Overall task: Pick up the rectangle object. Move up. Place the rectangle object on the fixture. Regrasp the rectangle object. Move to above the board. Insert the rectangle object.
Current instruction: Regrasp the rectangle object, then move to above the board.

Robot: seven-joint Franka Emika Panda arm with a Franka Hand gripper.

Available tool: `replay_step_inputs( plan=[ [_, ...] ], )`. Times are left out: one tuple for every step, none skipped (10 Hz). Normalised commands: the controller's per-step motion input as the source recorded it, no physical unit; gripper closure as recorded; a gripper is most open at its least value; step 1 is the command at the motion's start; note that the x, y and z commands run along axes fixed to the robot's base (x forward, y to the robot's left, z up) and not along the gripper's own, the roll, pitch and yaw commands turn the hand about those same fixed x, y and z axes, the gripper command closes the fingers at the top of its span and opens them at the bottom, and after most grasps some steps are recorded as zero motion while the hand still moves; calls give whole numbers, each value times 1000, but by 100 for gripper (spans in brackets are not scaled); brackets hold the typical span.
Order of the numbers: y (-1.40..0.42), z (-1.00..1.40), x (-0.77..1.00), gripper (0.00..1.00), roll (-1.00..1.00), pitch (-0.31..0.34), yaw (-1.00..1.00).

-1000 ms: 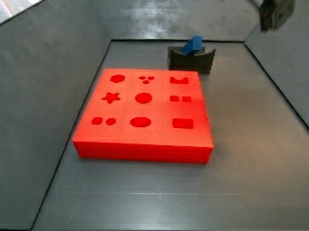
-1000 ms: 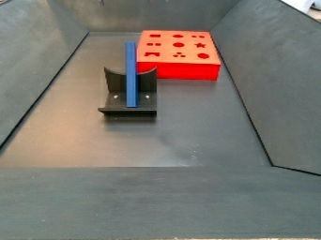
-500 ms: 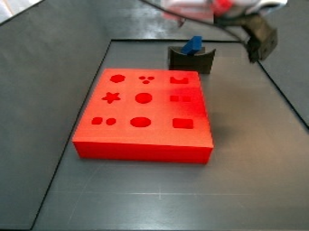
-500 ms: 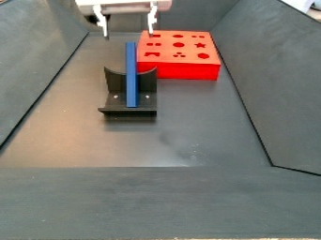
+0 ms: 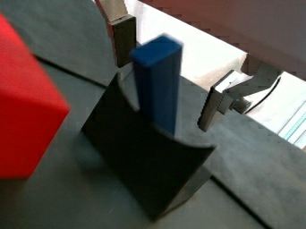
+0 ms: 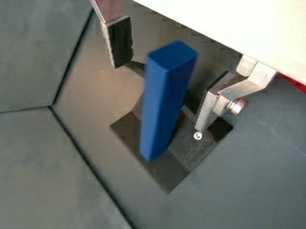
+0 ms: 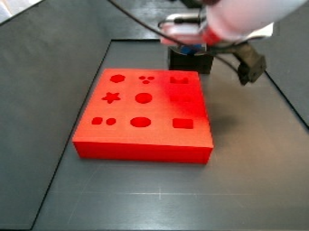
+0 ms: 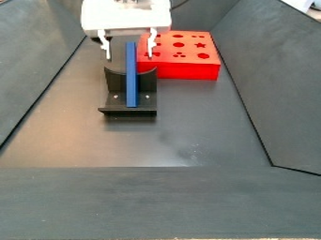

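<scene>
though unheld, bar (image 8: 130,74) slanted between hand (image 8: 126,39)

Light: even and diffuse, moderately bright in both side views.
Glare: blown-out white behind the gripper (image 5: 167,76) in one wrist view.
Blur: arm smeared in a side view above the gripper (image 7: 203,41).
Shadows: soft, faint beneath the gripper (image 8: 128,42).
</scene>
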Motion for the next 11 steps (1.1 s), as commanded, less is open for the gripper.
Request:
replay_step_inputs(
  plan=[
    [-2,-379,87,0,76,25,-14],
    [-3,-197,83,0,72,29,9],
    [0,0,0,100,0,0,0],
    [244,1000,-55,100,239,131,157],
    [238,1000,-53,100,198,103,152],
    [228,1000,-52,100,130,60,149],
    [222,1000,-53,100,93,33,145],
    [214,1000,-53,100,26,-14,126],
    [208,1000,-55,100,-5,-41,110],
    [199,1000,-58,100,-29,-69,78],
    [195,1000,-59,100,-33,-77,62]
  ],
)
